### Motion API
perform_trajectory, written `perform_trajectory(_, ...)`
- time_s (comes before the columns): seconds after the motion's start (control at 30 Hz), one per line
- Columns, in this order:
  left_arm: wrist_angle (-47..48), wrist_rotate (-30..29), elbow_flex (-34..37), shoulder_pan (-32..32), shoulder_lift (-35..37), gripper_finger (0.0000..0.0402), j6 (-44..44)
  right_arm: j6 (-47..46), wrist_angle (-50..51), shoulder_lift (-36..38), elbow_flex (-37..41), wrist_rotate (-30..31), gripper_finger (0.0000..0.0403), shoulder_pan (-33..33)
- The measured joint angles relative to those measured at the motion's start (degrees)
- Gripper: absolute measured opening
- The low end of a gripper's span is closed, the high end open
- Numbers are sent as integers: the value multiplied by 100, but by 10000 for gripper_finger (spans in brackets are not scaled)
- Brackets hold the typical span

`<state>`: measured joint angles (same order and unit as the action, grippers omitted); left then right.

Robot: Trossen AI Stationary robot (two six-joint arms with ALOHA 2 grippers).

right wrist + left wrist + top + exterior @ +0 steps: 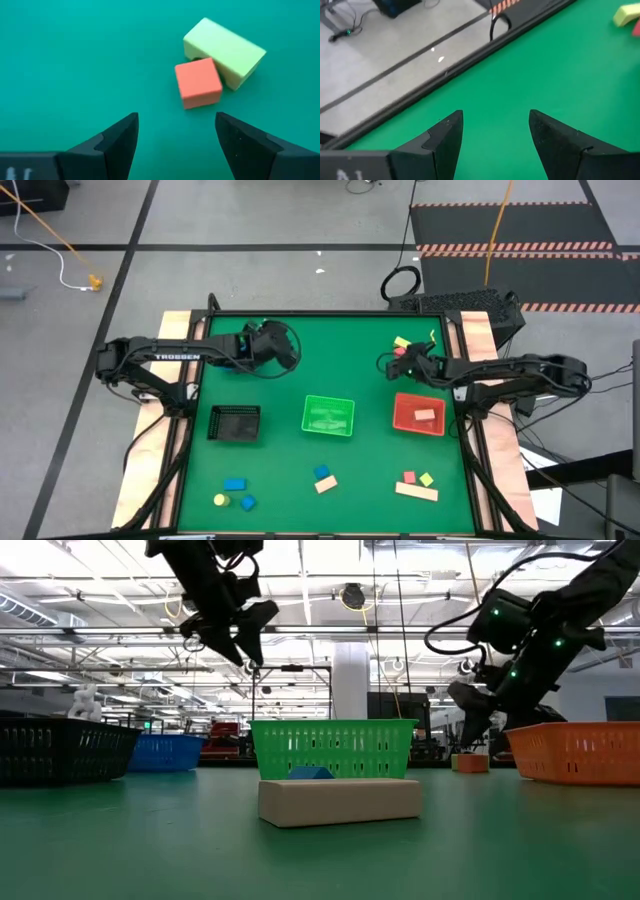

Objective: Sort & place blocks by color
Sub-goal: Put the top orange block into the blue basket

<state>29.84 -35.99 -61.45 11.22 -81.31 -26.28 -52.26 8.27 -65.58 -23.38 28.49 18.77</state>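
My right gripper (176, 120) hangs open above the table's far right part (388, 366). Just beyond its fingertips a red cube (198, 82) lies flat on the table against a yellow bar (225, 52); the pair also shows in the high view as the red cube (400, 351) and yellow bar (402, 342). My left gripper (495, 117) is open and raised over bare green table near the far left (293, 348), next to the blue bin (236, 352). A tan block (426, 415) lies in the red bin (402, 420).
The black bin (235, 423), green bin (328, 415) and red bin stand in a row across the middle. Near the front edge lie blue blocks (235, 484), a yellow cylinder (220, 500), a blue and tan pair (325, 480), a red block (408, 477), a yellow block (426, 479) and a tan bar (416, 492).
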Motion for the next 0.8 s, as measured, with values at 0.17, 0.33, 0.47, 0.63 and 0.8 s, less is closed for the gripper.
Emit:
perform_trajectory(0.17,-332,9,0,0,-1,227,330,376,-78,0,4,2,253,334)
perform_trajectory(0.33,-317,11,0,0,-1,227,354,598,-83,0,7,-14,254,595)
perform_trajectory(0.47,-312,11,0,0,-1,227,369,646,-165,0,7,-97,254,671)
perform_trajectory(0.63,-312,13,0,0,-1,227,478,725,-512,-1,9,-308,254,687)
perform_trajectory(0.8,-308,13,0,0,-1,227,527,858,-739,-50,9,-303,254,800)
